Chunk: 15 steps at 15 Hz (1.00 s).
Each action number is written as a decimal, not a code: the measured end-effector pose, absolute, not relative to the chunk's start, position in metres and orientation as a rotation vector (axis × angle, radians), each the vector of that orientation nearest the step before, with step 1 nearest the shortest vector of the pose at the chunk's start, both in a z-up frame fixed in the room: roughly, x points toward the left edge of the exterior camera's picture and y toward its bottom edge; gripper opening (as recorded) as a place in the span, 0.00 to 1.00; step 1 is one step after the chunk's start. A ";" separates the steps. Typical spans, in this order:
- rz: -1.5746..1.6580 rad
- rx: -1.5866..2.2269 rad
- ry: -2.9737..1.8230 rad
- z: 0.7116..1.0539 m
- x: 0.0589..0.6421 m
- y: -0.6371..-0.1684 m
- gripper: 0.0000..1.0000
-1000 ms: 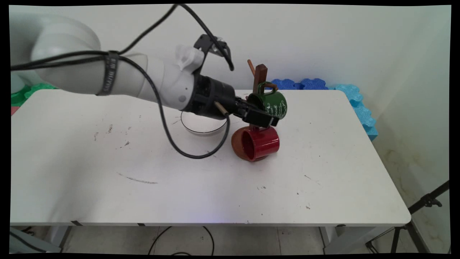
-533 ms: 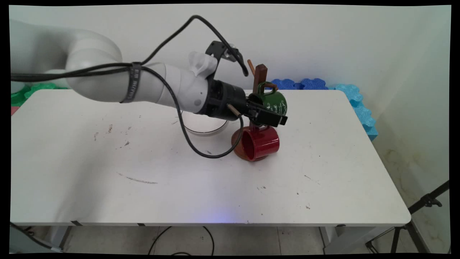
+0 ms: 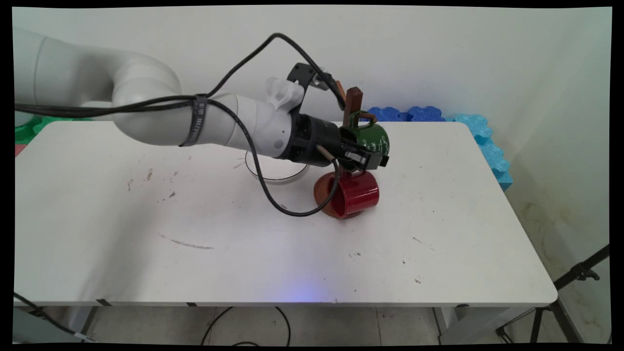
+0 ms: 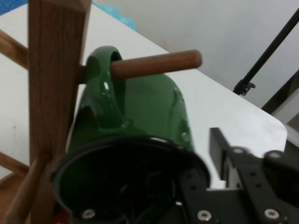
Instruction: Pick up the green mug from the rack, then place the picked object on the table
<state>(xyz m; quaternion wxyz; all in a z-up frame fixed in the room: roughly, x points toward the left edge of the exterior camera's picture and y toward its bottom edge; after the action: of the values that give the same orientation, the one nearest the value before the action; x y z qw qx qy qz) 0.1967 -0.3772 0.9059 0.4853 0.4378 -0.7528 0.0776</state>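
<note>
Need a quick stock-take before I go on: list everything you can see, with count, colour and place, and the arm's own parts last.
green mug: one, dark green with white lettering, hanging by its handle on a peg of the stand
red mug: one, red, on its side low on the stand, mouth facing left
mug stand: one, brown wood, upright post with pegs, far middle of the table
dish: one, white with dark rim, left of the stand
table: one, white
foam mats: several, blue, beyond the far right edge
gripper: one, black, at the green mug

Main view looks down across the table (image 3: 438, 273) toward the wall; hand view sits close against the shared green mug (image 3: 373, 139) (image 4: 140, 116).
</note>
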 end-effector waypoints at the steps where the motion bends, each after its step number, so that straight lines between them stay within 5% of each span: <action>1: 0.190 1.063 -1.832 0.905 0.196 -0.378 0.00; 15: 0.165 0.973 -1.804 0.926 0.186 -0.358 0.00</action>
<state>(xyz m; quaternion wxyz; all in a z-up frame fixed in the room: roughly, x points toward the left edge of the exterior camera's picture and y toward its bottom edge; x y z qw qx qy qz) 0.1856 -0.3576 0.9264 0.5164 0.4051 -0.7513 0.0687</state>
